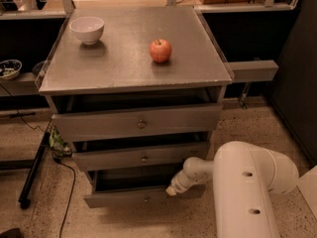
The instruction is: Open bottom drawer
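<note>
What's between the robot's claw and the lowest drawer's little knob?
Only bare drawer front, in the camera view. The gripper sits at the bottom drawer's top edge, right of the knob.

Dim warm light; deep shadows; jaws pale against bottom drawer (119,200).

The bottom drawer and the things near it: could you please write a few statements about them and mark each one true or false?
1. A red apple lies on the cabinet top. True.
2. The white bowl stands inside the bottom drawer. False: it stands on the cabinet top, at the back left.
3. The bottom drawer is pulled out farther than the middle drawer, with its dark inside showing. True.
4. The gripper is above the apple. False: it is low down, at the bottom drawer's upper edge, right of its knob.
</note>
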Controlling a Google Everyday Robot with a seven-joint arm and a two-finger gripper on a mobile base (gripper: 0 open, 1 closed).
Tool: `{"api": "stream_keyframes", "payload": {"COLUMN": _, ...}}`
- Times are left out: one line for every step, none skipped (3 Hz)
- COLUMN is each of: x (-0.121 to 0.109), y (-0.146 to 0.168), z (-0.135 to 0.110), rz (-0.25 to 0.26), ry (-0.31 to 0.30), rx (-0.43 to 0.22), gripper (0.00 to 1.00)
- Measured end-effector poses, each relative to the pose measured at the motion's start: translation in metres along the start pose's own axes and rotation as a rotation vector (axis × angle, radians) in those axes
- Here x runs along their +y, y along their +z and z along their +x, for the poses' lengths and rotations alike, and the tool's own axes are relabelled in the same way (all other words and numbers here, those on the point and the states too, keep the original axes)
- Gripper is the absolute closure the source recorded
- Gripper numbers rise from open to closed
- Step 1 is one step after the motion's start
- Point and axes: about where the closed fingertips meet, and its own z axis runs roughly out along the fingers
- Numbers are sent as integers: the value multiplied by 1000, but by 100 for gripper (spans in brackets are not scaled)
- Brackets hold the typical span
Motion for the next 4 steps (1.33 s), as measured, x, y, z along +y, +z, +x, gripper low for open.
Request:
{"api": "stream_keyframes", "payload": {"x": 0, "y": 0, "z": 0, "rz": 0, "ry": 0, "rx": 0, "gripper": 27}}
{"api": "stream_keyframes", "payload": {"x": 0, "y": 0, "z": 0, "rz": 0, "ry": 0, "rx": 0, "gripper": 4}}
{"api": "stream_keyframes", "payload": {"x": 0, "y": 0, "z": 0, "rz": 0, "ry": 0, "rx": 0, "gripper": 0}}
{"api": "stream_keyframes", "payload": {"x": -2, "y": 2, "z": 0, "rz": -3, "ry": 2, "rx": 0, "gripper": 0}}
